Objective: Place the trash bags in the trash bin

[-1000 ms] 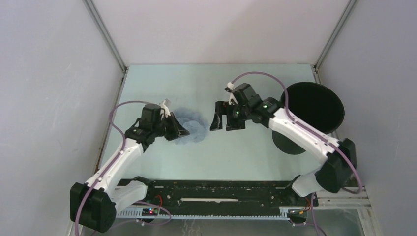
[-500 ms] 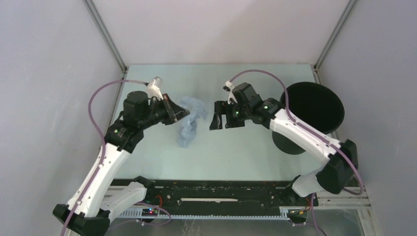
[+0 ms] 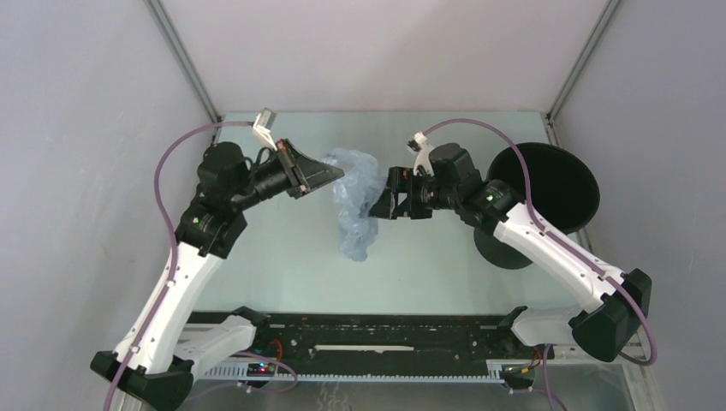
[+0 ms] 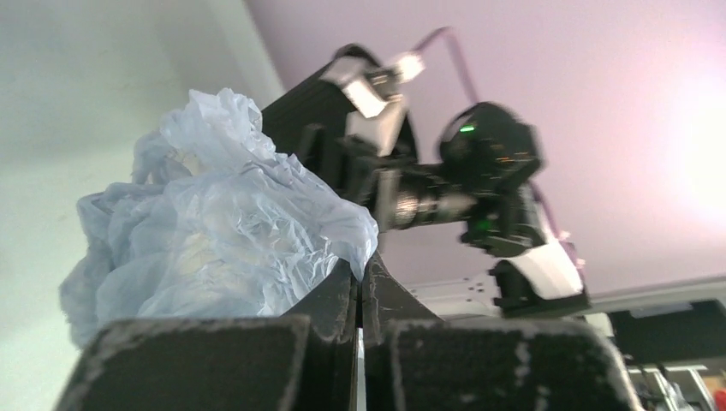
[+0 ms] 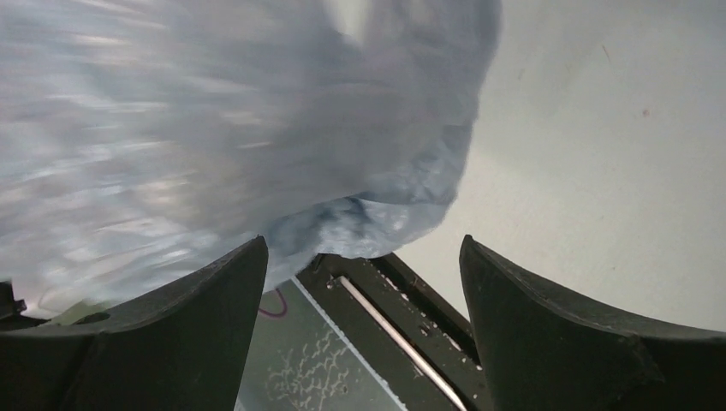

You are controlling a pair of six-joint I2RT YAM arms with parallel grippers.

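Mostly blurred in the right wrist view, the trash bag (image 3: 355, 205) fills that frame's upper left; whether it touches the right pincer (image 3: 383, 204), spread wide just beside it, cannot be told. The right arm (image 3: 548, 248) covers part of the black trash bin (image 3: 548, 184) at the right edge of the bench (image 3: 428, 265). Wrinkled, filmy, pale blue, the bag hangs above the bench, pinched by the left pincer (image 3: 332, 175)
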